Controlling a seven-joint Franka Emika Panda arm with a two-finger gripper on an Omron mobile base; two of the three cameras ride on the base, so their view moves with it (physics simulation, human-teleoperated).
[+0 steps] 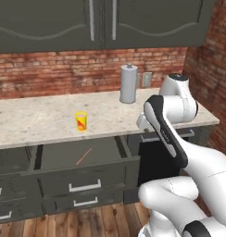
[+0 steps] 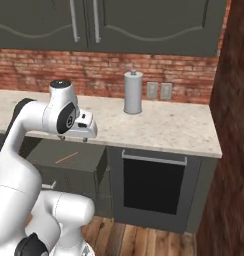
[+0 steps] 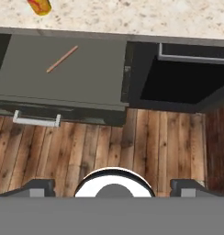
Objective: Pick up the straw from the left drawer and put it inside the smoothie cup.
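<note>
- Orange-brown and thin, the straight stick-like straw (image 1: 84, 156) is seen lying flat and diagonal on the floor of the wide, shallow, dark grey left drawer (image 1: 105, 152), which stands pulled open below the speckled stone table (image 1: 40, 120).
- It is judged very light, stiff and smooth, so it may roll or slip. A pinch across its middle, square to its length, is advised. Little room is left under it for the fingertips.
- The small yellow smoothie cup with red markings (image 1: 81, 121) stands upright on the table, just behind the drawer.
- The claw (image 2: 84, 139) hangs above the drawer's right part, well apart from the straw. From the hand view its fingertips (image 3: 38, 187) are seen spread wide apart, holding nothing.
- The hand view gives the straw's angle from above. The base views add the tall grey cylindrical canister (image 2: 133, 92) and the arm's height.
</note>
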